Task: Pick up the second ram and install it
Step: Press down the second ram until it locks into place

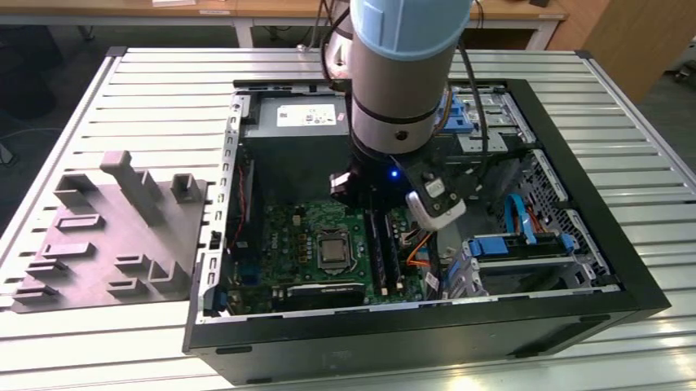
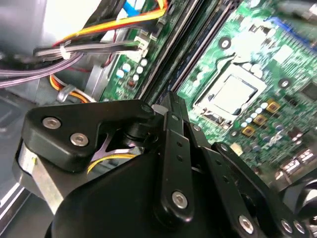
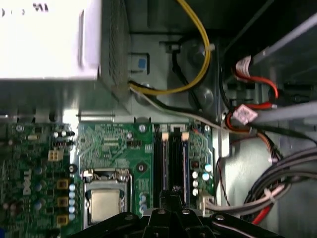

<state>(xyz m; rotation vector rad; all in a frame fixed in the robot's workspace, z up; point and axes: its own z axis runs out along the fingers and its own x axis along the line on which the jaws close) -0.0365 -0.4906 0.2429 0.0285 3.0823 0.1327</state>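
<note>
**Second ram stands edge-on in the slot bank**

The second ram shows as a long, narrow, dark strip, seen along its top edge so that its chips are hidden. It stands upright between the black slot rails on the green motherboard, parallel to them and just beside the processor socket. In the exterior view it runs as a dark line inside the open case. Whether it is fully seated cannot be told.

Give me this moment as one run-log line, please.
arm: inside open computer case | gripper: over black slot rails beside CPU socket | second ram: not identified | grey tray: outside case
</note>
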